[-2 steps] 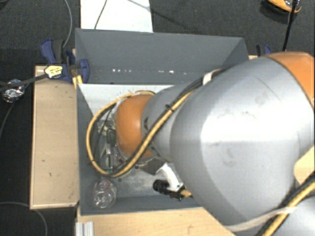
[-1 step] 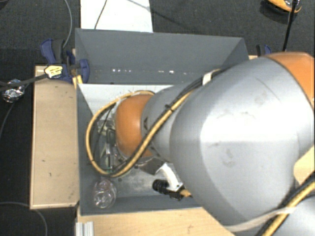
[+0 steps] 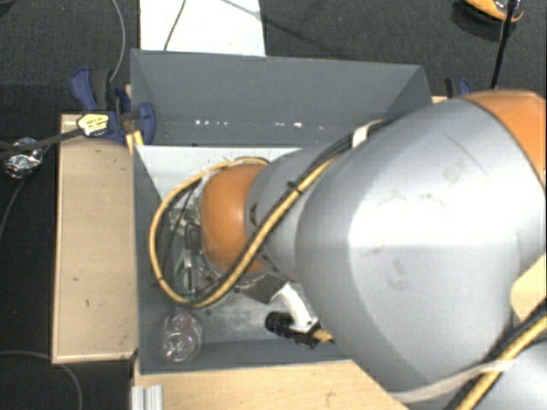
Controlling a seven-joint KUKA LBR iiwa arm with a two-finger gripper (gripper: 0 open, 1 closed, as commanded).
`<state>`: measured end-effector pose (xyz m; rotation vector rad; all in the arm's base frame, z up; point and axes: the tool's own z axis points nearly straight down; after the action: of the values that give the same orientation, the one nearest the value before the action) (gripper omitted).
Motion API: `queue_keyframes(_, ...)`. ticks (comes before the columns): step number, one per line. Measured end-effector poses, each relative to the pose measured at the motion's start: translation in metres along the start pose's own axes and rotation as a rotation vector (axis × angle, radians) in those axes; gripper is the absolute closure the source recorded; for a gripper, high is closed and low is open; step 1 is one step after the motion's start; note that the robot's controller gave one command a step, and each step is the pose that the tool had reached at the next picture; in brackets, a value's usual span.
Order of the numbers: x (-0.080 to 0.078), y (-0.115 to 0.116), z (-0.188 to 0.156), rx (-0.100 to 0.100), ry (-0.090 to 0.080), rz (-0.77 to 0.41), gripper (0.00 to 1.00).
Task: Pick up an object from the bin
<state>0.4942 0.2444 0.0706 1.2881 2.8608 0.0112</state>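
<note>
My gripper (image 3: 185, 259) reaches down into the left part of the bin, its metal body showing just left of the orange wrist cover. A clear plastic cup (image 3: 180, 336) lies on its side in the front left corner, just below the gripper and apart from it. A white object with a black end and a small yellowish tip (image 3: 291, 317) lies on the floor near the front wall, right of the cup. What sits directly under the gripper is hidden.
The big grey arm and its orange cover, with a yellow cable looped round them, hide most of the bin's floor and its right side. The left and front walls stand close to the gripper.
</note>
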Motion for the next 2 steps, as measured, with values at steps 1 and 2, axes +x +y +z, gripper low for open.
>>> queue_keyframes(1,0.000,-0.002,-0.006,0.006,0.001,0.000,1.00)
queue_keyframes(2,0.000,-0.002,-0.028,0.008,0.002,-0.002,1.00)
